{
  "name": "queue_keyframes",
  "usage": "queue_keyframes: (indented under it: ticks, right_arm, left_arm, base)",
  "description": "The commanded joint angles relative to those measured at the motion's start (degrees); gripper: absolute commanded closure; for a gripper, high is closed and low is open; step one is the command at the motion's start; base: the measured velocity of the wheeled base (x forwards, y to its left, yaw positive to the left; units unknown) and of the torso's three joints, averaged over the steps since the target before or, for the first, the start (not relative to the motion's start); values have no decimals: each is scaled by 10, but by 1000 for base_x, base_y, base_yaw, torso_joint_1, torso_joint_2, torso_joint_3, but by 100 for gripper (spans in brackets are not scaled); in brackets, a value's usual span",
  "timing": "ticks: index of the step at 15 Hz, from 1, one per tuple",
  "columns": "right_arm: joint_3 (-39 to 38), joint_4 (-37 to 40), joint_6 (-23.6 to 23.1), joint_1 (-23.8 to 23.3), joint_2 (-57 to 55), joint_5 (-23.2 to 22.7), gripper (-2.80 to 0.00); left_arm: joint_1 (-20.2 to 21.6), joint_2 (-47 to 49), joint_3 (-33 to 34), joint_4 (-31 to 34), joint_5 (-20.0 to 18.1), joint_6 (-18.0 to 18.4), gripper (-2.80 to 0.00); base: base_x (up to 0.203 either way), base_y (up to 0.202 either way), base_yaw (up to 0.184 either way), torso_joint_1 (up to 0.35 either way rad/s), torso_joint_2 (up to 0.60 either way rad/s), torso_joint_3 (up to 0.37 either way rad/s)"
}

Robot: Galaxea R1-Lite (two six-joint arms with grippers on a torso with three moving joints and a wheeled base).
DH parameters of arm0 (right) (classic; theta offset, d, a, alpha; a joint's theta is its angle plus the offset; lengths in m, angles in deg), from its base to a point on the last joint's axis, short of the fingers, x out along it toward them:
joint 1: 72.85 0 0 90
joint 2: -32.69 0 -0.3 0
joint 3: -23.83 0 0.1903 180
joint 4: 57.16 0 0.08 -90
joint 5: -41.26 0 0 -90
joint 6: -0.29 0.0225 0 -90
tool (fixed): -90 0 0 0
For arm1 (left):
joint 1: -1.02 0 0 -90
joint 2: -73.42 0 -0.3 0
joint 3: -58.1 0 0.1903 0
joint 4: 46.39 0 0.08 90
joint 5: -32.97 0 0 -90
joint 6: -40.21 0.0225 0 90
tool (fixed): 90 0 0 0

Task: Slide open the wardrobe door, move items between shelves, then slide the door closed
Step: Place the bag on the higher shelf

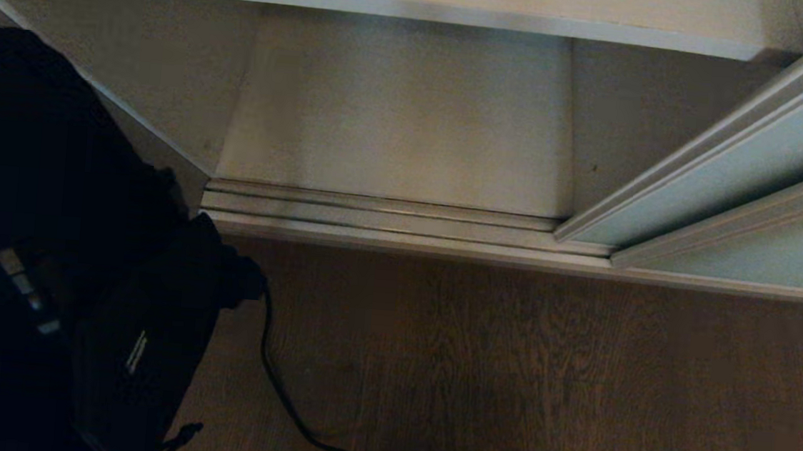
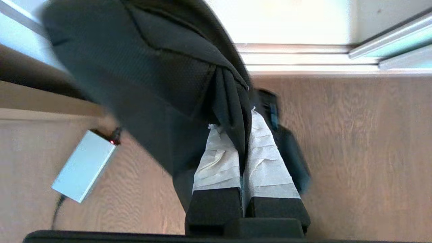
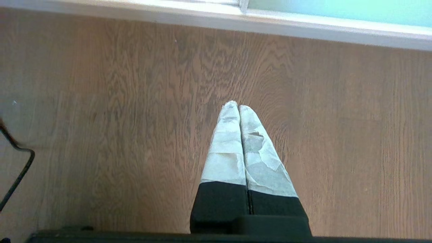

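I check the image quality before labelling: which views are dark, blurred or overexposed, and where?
Head view: dim, the black bag loses almost all detail at the left. Left wrist view: the bag's upper edge is smeared by motion, and the wardrobe interior behind is washed out. Right wrist view: evenly lit and sharp, with only the pale floor track glaring.

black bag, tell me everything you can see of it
The black bag is floppy, matte woven fabric with a wide strap bunched into folds. The left gripper is shut on that strap, its taped fingers pinching it, and the bag hangs over the wooden floor. In the head view it fills the lower left, showing a small white label.
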Motion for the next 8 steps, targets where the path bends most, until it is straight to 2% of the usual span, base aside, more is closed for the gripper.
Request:
queue_keyframes:
  ticks: [1, 8]
  right_arm:
    - [-1, 0, 0, 0, 2, 0, 0]
    - [0, 0, 0, 0, 2, 0, 0]
  left_arm:
    - [9, -3, -3, -5, -2, 2, 0]
    - [6, 20, -34, -11, 1, -11, 0]
  base:
    - [0, 0, 0, 2, 7, 161]
    - [0, 0, 0, 2, 2, 196]
